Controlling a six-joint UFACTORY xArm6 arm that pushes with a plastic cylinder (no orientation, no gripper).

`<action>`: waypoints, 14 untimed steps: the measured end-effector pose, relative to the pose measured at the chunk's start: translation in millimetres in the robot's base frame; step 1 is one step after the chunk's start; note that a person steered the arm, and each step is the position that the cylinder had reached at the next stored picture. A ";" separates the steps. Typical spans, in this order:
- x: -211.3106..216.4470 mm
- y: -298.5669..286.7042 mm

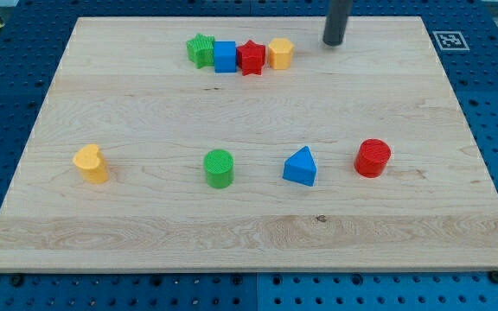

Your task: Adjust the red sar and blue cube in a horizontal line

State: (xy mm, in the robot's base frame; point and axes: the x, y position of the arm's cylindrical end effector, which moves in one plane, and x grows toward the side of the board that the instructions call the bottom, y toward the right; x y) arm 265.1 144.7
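Observation:
The red star [251,58] and the blue cube [225,56] sit side by side and touching near the view's top, in a row on the wooden board [145,233]. A green star [201,50] touches the cube's left side and a yellow hexagon block [281,53] touches the red star's right. My tip [333,41] is the dark rod's lower end at the view's top, to the right of the yellow hexagon, apart from all blocks.
A second row lies lower on the board: a yellow heart-like block [91,164] at the left, a green cylinder [219,168], a blue triangular block [300,167] and a red cylinder [373,158]. A blue pegboard surrounds the board.

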 end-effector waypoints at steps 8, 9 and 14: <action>179.5 -95.5; 163.0 -94.7; 142.6 -134.2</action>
State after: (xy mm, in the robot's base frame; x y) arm 407.7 10.4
